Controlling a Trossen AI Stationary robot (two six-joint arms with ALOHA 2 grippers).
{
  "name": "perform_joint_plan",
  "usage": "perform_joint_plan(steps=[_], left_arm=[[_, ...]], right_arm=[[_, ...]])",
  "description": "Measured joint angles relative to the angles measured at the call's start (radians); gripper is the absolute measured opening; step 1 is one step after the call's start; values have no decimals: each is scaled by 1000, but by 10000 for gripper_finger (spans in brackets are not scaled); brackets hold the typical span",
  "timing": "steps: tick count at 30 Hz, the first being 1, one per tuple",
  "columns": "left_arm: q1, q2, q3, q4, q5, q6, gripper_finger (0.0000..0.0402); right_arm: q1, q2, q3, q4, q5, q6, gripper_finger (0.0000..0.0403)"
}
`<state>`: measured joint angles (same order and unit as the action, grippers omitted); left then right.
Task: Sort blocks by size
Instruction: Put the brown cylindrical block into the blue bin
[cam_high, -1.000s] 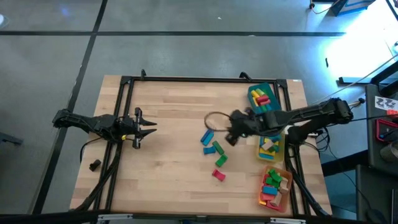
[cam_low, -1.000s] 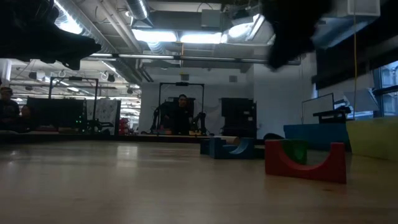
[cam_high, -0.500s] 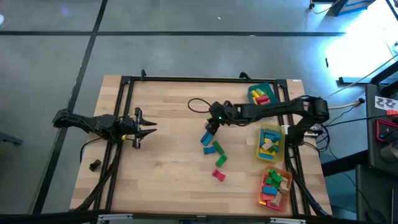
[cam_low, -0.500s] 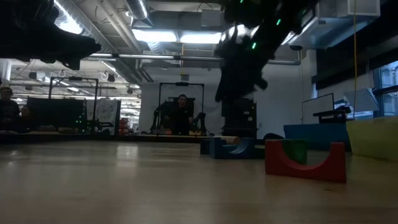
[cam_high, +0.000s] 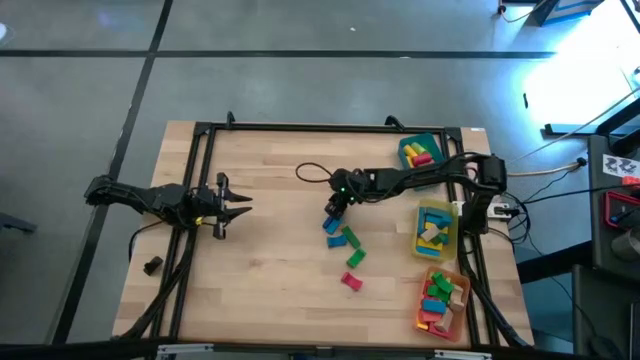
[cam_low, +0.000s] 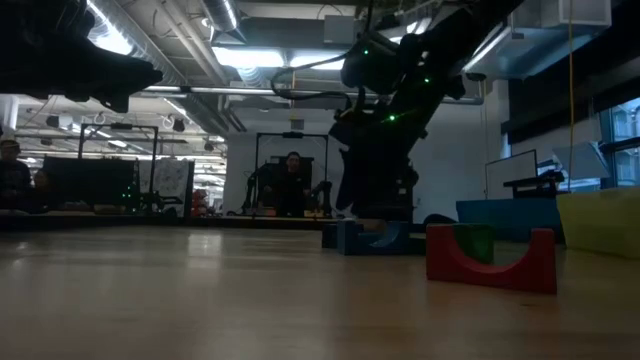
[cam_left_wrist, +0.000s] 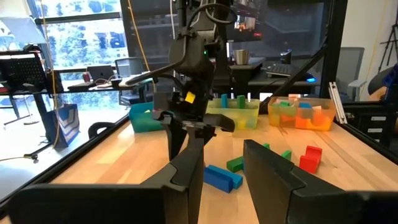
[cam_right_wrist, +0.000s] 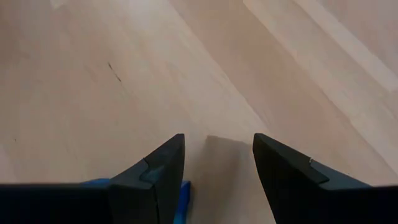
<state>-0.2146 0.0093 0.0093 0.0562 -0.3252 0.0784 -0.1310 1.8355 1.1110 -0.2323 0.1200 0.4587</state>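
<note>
Altogether six loose blocks, three trays, two arms

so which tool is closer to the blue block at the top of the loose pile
Right. The right tool hangs directly over the blue block, fingers apart. The left tool waits far across the table.

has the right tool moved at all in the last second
Yes. In the high view the right tool has swung away from the yellow tray, toward the table's middle, and now hangs open over the blue block. The trays stayed put.
</note>
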Motion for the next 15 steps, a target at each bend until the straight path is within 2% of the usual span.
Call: perform_joint_plan(steps=[7, 15], left_arm=[[0, 0, 0, 0, 0, 0, 100], [0, 0, 0, 0, 0, 0, 100]], right_arm=[[0, 12, 1, 3, 61, 0, 191], [0, 77, 1, -3, 9, 7, 191]])
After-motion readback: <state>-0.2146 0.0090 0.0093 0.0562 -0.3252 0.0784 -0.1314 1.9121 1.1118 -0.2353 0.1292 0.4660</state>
